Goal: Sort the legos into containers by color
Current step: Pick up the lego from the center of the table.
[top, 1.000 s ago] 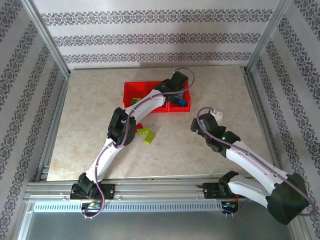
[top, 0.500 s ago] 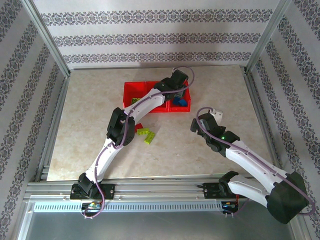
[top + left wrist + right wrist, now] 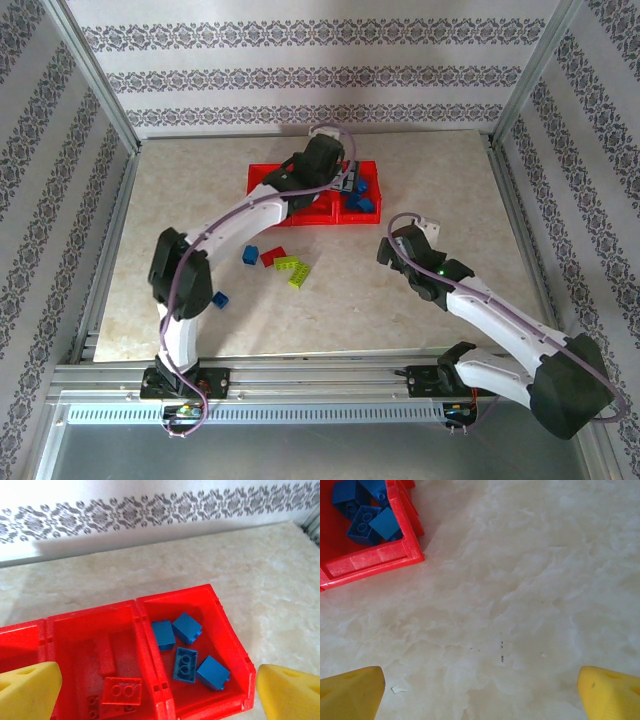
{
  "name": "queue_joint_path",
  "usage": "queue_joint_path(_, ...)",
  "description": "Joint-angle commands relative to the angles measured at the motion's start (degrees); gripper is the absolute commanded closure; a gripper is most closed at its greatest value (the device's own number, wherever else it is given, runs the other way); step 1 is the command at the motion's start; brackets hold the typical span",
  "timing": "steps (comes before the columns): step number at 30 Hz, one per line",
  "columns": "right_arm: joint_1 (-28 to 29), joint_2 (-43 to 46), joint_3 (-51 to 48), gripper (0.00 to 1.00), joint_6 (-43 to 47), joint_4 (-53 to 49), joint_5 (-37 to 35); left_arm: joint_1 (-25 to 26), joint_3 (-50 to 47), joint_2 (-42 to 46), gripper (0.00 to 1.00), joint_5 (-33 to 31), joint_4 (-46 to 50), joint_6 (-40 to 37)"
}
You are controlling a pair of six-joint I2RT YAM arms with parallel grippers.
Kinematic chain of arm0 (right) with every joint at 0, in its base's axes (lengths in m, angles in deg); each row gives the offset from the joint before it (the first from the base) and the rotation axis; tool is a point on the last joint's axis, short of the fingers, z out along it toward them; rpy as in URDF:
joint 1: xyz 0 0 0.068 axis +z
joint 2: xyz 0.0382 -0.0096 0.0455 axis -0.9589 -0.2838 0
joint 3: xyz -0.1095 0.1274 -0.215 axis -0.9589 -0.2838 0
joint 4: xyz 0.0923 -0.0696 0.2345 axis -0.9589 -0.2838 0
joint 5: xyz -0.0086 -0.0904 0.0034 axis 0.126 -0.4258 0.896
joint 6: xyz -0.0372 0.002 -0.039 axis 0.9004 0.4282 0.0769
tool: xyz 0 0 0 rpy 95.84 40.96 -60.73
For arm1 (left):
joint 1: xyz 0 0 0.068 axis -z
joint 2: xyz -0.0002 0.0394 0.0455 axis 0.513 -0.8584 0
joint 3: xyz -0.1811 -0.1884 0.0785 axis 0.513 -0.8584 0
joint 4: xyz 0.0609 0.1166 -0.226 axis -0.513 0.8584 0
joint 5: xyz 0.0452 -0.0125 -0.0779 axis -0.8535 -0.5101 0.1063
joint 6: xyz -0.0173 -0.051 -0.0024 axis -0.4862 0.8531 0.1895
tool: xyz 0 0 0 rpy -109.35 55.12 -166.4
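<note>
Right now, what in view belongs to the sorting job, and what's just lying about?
Job: red translucent plastic three-bin tray; binned blue bricks; binned red bricks; loose blue bricks; loose red brick; lime green bricks.
Lying about: marble-look tabletop; patterned wallpaper; metal frame.

No legible text, labels, brands or numbers on anything here.
</note>
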Motion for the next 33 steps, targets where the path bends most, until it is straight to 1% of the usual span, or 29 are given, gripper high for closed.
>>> queue_joint_path(1, -0.4, -1.1, 2.3, 0.02, 1.4, 1.6, 1.0, -0.2, -8.3, 6.3, 0.0, -4.3, -7.6, 2.9)
queue_joint_path(6, 0.9, -3.2, 3.5, 0.02, 1.8, 2.5, 1.8, -1.6, -21.6, 16.7, 0.0, -9.4, -10.5, 6.2)
queue_joint_path(9, 2.3, -4.9, 4.3, 0.02, 2.0, 3.1, 1.7, -3.0, -29.0, 22.7, 0.0, -10.4, -12.0, 8.1)
queue_joint_path(13, 4.6, -7.6, 6.0, 0.02, 2.3, 3.3, 0.6, -4.7, -36.1, 29.1, 0.0, -10.1, -10.5, 9.7)
queue_joint_path(18, 6.2, -11.1, 8.1, 0.02, 2.3, 3.1, 0.3, -5.2, -38.9, 32.3, 0.0, -5.7, -2.9, 8.8)
queue_joint_path(22, 6.5, -12.8, 9.1, 0.02, 2.2, 2.9, 0.6, -5.2, -39.1, 32.3, 0.0, -0.5, 6.4, 7.9)
queue_joint_path(26, 6.5, -13.6, 9.4, 0.02, 1.6, 2.7, 0.4, -5.2, -39.8, 30.9, 0.0, 5.4, 12.6, 5.3)
queue_joint_path(28, 6.5, -13.7, 9.6, 0.02, 1.5, 2.6, 0.4, -5.2, -39.6, 29.7, 0.03, 8.1, 15.1, 3.8)
queue_joint_path(30, 6.5, -13.7, 9.8, 0.02, 1.4, 2.3, 0.2, -5.2, -39.0, 28.2, 0.08, 11.0, 17.4, 3.0)
queue_joint_path(33, 6.5, -13.6, 9.9, 0.02, 1.4, 1.6, -0.5, -4.9, -39.2, 26.2, 0.14, 14.9, 18.3, 4.1)
